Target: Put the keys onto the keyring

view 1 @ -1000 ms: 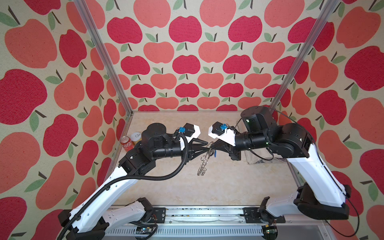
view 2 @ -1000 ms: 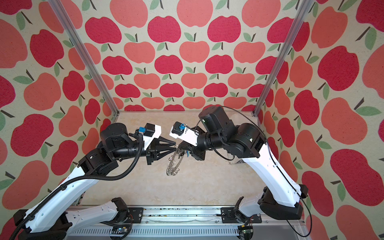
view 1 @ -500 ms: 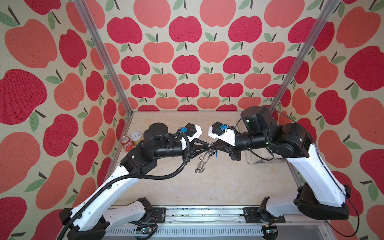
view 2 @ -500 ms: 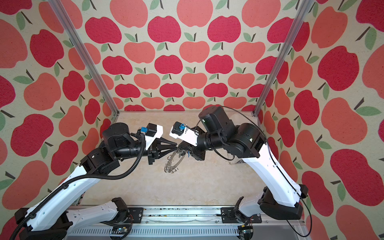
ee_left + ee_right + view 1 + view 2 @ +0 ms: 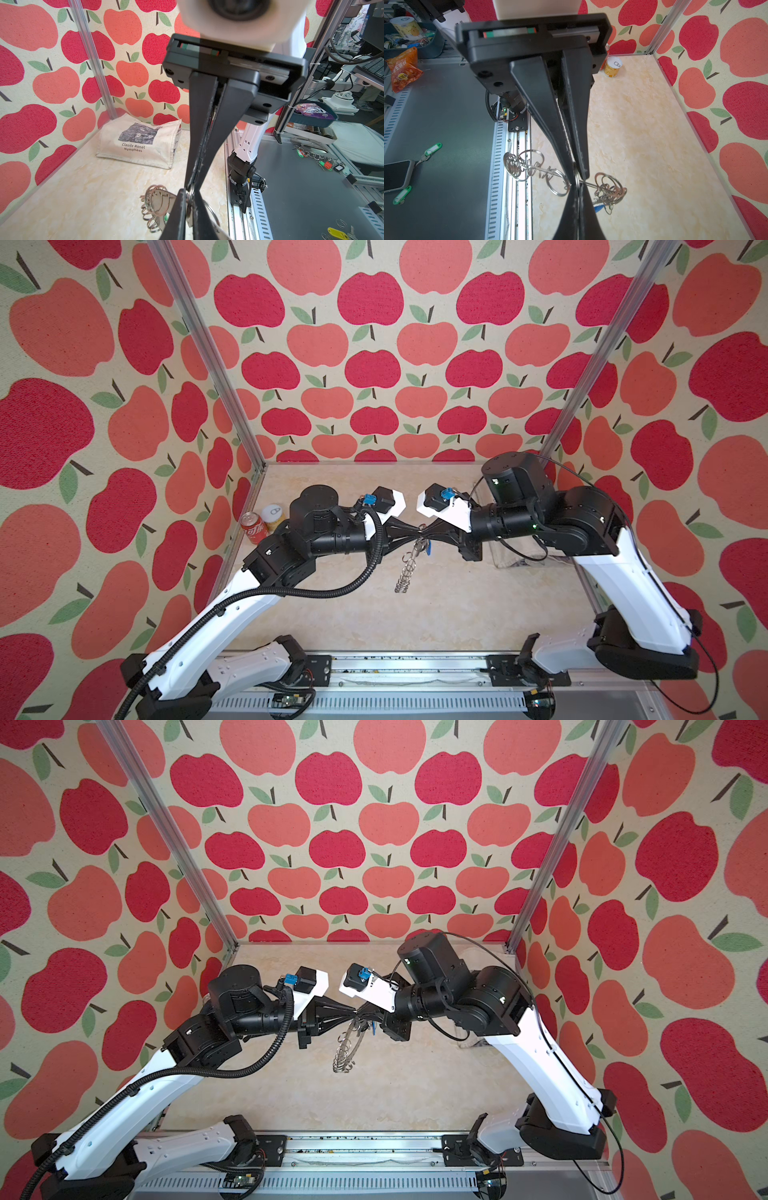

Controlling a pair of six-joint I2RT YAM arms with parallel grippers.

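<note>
The keyring (image 5: 406, 572) hangs edge-on above the middle of the table, a flat disc fringed with wire rings (image 5: 529, 166), also seen from the side (image 5: 347, 1048). My right gripper (image 5: 578, 187) is shut on its top rim, pinching a wire ring. My left gripper (image 5: 190, 192) meets it tip to tip (image 5: 415, 533), its jaws closed on a flat silver piece at the same rim. I cannot tell whether that piece is the disc or a key. One of the keys, with a blue tag (image 5: 598, 205), dangles among the rings just under the right gripper (image 5: 428, 533).
A red can (image 5: 253, 526) and a yellow can (image 5: 274, 514) stand by the left wall. A folded cloth bag (image 5: 141, 143) lies in the right back corner behind the right arm. Beyond the front rail (image 5: 374, 668), a grey bench holds loose green key tags (image 5: 432, 148) and a phone (image 5: 396, 175).
My left gripper has slid right to the top of the keyring and its jaws have closed there. The keyring's hanging end shifted slightly. The right arm has stayed put.
</note>
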